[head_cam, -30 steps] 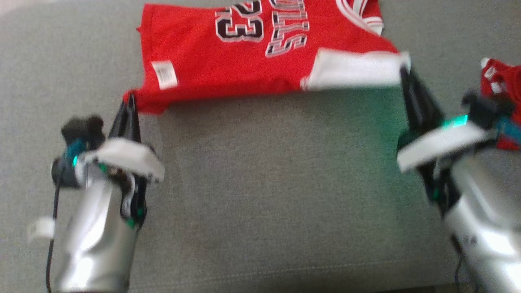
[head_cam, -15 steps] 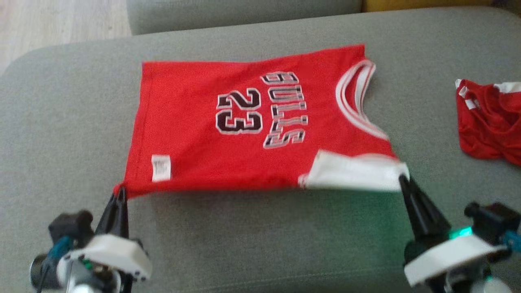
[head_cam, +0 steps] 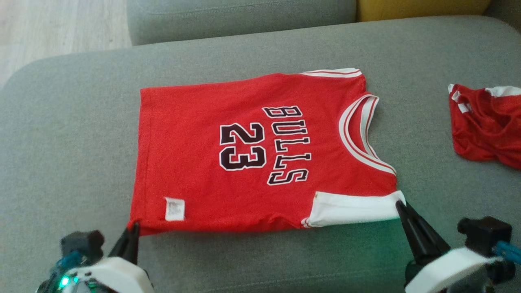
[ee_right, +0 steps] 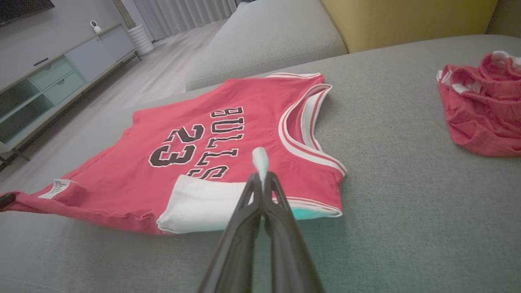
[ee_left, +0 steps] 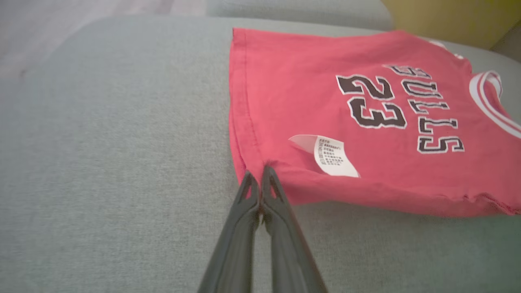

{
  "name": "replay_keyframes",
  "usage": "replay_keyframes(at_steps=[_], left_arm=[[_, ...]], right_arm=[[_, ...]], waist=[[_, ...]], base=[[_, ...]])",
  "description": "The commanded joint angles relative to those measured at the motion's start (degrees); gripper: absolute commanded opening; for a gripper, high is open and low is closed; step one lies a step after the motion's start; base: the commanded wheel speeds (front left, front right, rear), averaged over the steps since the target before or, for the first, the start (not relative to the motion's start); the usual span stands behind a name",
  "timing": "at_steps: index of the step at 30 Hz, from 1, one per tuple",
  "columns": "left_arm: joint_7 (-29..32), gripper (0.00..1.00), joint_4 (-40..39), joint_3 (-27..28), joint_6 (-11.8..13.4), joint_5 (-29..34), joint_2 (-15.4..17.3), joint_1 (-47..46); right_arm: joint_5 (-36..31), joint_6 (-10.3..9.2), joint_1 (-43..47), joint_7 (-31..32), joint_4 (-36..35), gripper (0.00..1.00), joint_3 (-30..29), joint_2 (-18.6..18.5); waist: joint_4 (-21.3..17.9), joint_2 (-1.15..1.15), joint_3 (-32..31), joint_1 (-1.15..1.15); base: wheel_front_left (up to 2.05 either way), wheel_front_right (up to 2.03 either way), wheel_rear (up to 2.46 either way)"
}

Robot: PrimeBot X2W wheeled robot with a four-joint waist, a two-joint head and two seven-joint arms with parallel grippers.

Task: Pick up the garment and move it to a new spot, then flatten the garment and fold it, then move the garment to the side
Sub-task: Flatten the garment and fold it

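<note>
Gripping jersey (head_cam: 244,162) near corners, left hand (head_cam: 133,228), right hand (head_cam: 401,205) both clamped, bare cushion (head_cam: 73,142) in front.

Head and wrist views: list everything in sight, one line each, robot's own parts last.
jersey: one, red with white trim and black BULLS 23, spread on the middle of the seat.
care label: one, white, on the jersey near its hem corner.
second garment: one, red and white, crumpled on the seat at the right.
seat: one, grey, under both garments.
cushion: one, yellow, beyond the seat at far right.
floor: one, pale wood, far left.
left gripper: one, dark fingers, shut on the jersey's hem corner.
right gripper: one, dark fingers, shut on the jersey's white near edge.
</note>
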Motion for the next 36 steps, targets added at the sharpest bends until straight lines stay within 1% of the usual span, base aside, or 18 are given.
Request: replay_keyframes(at_steps=[1,7,11,12,16,17,19,26,27,28,29,30,33,36], left_arm=[[1.14,0.0,-0.13,1.32,-1.01,-0.67,1.5,-4.2],[3.68,0.0,6.09,0.84,-4.24,-2.89,2.63,-11.48],[3.75,0.0,11.05,0.91,-6.05,-3.8,3.21,-16.94],[3.75,0.0,11.05,0.91,-6.05,-3.8,3.21,-16.94],[2.89,0.0,15.42,0.97,-7.12,-4.15,3.39,-21.37],[2.19,0.0,17.41,1.13,-7.31,-4.3,3.3,-23.07],[1.3,0.0,19.05,1.4,-7.35,-4.54,3.08,-24.36],[-0.12,0.0,24.01,1.29,-8.22,-5.55,2.42,-27.01],[-0.4,0.0,24.63,1.11,-8.4,-5.6,2.26,-27.3],[-0.71,0.22,25.26,0.99,-8.52,-5.72,2.02,-27.49],[-0.94,0.78,25.91,0.87,-8.54,-5.82,1.76,-27.55],[-1.31,1.0,26.48,0.86,-8.45,-5.96,1.43,-27.56],[-3.41,1.0,27.45,0.79,-8.15,-5.96,0.61,-27.1],[-7.37,1.0,27.57,0.86,-6.53,-4.24,0.46,-26.07]], right_arm=[[0.15,0.2,-4.75,-0.71,0.23,0.0,1.54,-1.81],[1.38,0.2,-14.83,-3.88,10.17,0.0,4.39,-5.16],[2.41,0.2,-22.25,-7.15,17.44,0.0,7.44,-7.47],[2.41,0.2,-22.25,-7.15,17.44,0.0,7.44,-7.47],[3.58,0.2,-29.21,-11.11,24.14,0.0,10.02,-8.94],[4.17,0.2,-32.32,-12.74,27.1,0.0,11.61,-9.49],[4.8,0.2,-34.96,-14.28,30.01,0.0,12.88,-10.0],[7.57,0.2,-41.9,-18.05,39.58,0.0,18.36,-10.89],[7.95,0.2,-42.55,-18.75,40.77,0.14,18.95,-10.84],[8.41,0.2,-43.07,-19.47,41.89,0.44,19.44,-10.7],[8.74,0.2,-43.47,-20.21,42.89,0.91,19.93,-10.58],[8.99,0.2,-43.72,-20.96,43.81,1.0,20.42,-10.51],[8.92,0.2,-44.03,-23.56,45.62,1.0,21.55,-10.51],[7.97,0.2,-44.02,-26.37,45.72,1.0,20.86,-10.37]], waist=[[-0.09,-0.01,0.59,0.0],[-0.07,-0.01,4.27,0.0],[0.17,-0.01,6.91,0.0],[0.17,-0.01,6.91,0.0],[0.38,-0.01,8.83,0.0],[0.46,-0.01,9.52,0.0],[0.6,-0.01,9.98,0.0],[1.34,-0.01,11.29,0.0],[1.46,-0.01,11.42,0.0],[1.56,-0.01,11.51,0.0],[1.65,-0.01,11.56,0.0],[1.74,-0.01,11.59,0.0],[1.77,-0.01,11.45,0.0],[1.31,-0.01,11.2,0.0]], base=[[0.0,0.0,0.0],[0.0,0.0,0.0],[0.0,0.0,0.0],[0.0,0.0,0.0],[0.0,0.0,0.0],[0.0,0.0,0.0],[0.0,0.0,0.0],[0.0,0.0,0.0],[0.0,0.0,0.0],[0.0,0.0,0.0],[0.0,0.0,0.0],[0.0,0.0,0.0],[0.0,0.0,0.0],[0.0,0.0,0.0]])
